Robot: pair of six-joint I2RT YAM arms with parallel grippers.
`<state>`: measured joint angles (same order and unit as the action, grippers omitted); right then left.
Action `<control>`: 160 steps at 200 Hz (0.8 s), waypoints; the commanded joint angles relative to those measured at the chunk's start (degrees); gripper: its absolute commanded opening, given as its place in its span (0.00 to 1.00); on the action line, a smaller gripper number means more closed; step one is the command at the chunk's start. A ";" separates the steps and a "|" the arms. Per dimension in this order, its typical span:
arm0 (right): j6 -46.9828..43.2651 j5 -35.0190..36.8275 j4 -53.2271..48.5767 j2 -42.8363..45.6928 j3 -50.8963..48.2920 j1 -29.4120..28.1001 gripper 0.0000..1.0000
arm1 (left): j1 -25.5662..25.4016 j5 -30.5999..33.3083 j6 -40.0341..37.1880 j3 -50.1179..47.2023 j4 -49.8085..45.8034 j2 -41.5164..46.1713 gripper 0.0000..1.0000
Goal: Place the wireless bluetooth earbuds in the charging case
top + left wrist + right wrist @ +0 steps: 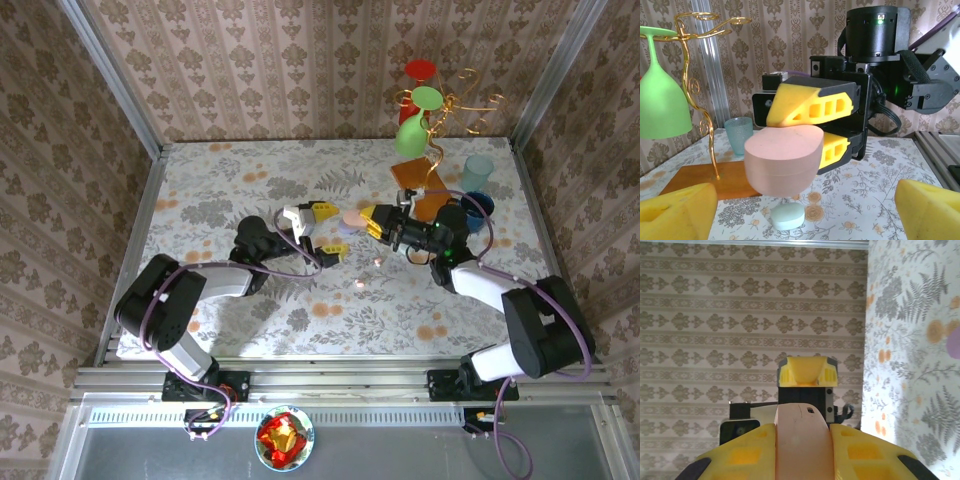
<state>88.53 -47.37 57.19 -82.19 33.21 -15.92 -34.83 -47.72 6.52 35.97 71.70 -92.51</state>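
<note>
Pink charging case (782, 160) is pinched by the right gripper (369, 222), held above the table (230, 300); left gripper (327, 230) jaws stand spread. Next, probably open the case, then fetch loose earbuds (360, 284).

Table (250, 300): floral-print top, metal rail on the near edge. Far right corner: orange board (412, 172) carrying a gold wire stand (690, 90), teal tumbler (477, 172) just beside it, blue cup (478, 208) nearer. Mid-table: mint round case (787, 217) lying flat, lilac disc (955, 342) close by. Two tiny pale buds (378, 262) (360, 284) lie loose, nearer the arms, slightly apart.
</note>
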 commanded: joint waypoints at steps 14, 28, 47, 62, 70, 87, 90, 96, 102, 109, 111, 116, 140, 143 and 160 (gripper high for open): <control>4.72 -2.11 8.24 -0.78 2.01 -1.41 0.07 | 0.46 -2.63 2.90 1.42 2.83 0.13 0.82; 4.65 -2.47 8.38 -0.68 2.50 -1.94 0.06 | 0.39 -4.06 3.71 2.29 2.84 -0.60 0.75; 4.39 -3.21 7.97 -0.38 3.25 -2.79 0.06 | 0.14 -4.83 4.00 3.05 2.83 -1.45 0.68; 4.02 -3.62 6.94 -0.16 3.61 -3.06 0.06 | -0.21 -4.87 3.67 3.38 2.82 -1.69 0.65; 3.72 -3.68 6.35 -0.03 3.66 -3.13 0.05 | -0.40 -5.01 3.59 3.46 2.83 -1.63 0.63; 3.32 -3.84 5.66 0.08 3.87 -3.19 0.05 | -0.76 -5.09 3.67 3.93 2.83 -1.76 0.60; 3.24 -3.94 5.59 0.06 3.88 -3.25 0.05 | -0.81 -5.10 3.69 3.97 2.83 -1.73 0.59; 3.23 -4.00 5.49 -0.10 4.00 -3.24 0.05 | -0.85 -5.10 3.88 4.10 2.82 -1.77 0.57; 3.23 -4.11 5.48 -0.16 3.97 -3.37 0.05 | -0.90 -5.22 3.98 4.28 2.83 -1.76 0.55; 3.02 -4.28 5.43 -0.30 3.97 -3.39 0.05 | -1.00 -5.20 4.12 4.42 2.83 -1.63 0.54; 2.98 -4.30 5.40 -0.33 4.01 -3.34 0.05 | -1.02 -5.23 4.16 4.41 2.83 -1.67 0.54; 2.90 -4.30 5.27 -0.42 3.97 -3.39 0.05 | -1.07 -5.19 4.27 4.48 2.83 -1.71 0.53; 2.40 -4.39 4.66 -0.77 3.90 -3.34 0.05 | -1.12 -4.98 4.46 4.80 2.83 -1.63 0.51; 2.35 -4.35 4.47 -0.83 3.92 -3.38 0.05 | -1.12 -4.81 4.34 4.74 2.83 -1.60 0.51; 0.91 -4.44 2.67 -0.65 3.70 -3.33 0.04 | -0.90 -4.05 4.29 4.53 2.83 -1.74 0.50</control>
<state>91.70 -50.04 61.52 -82.98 35.70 -18.92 -35.62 -51.40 9.69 38.92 72.55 -93.91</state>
